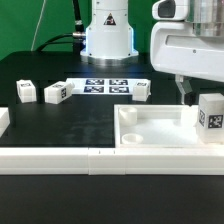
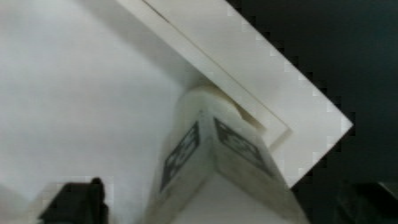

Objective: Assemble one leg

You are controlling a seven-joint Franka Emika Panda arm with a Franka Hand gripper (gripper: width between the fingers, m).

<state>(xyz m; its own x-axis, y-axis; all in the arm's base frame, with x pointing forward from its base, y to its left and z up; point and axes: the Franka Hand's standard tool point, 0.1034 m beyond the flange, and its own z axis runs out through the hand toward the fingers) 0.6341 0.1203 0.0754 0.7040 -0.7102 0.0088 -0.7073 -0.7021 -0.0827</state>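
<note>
Leg point(image 1: 210, 115) stands upright at the tray's point(image 1: 150, 135) corner, probably seated there; gripper point(image 1: 186, 92) fingers spread, gripping nothing.

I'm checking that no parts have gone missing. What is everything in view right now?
legs: four, white with black-and-white tags; three loose on the table, one standing at the tray's corner on the exterior view's right
tray: one, white, front
border rails: at least two, white, front edge and the exterior view's left
marker board: one, white, tagged, mid-table
table: one, black
robot base: one, white, behind the board
arm: one, white, above the standing leg, jaws open
</note>
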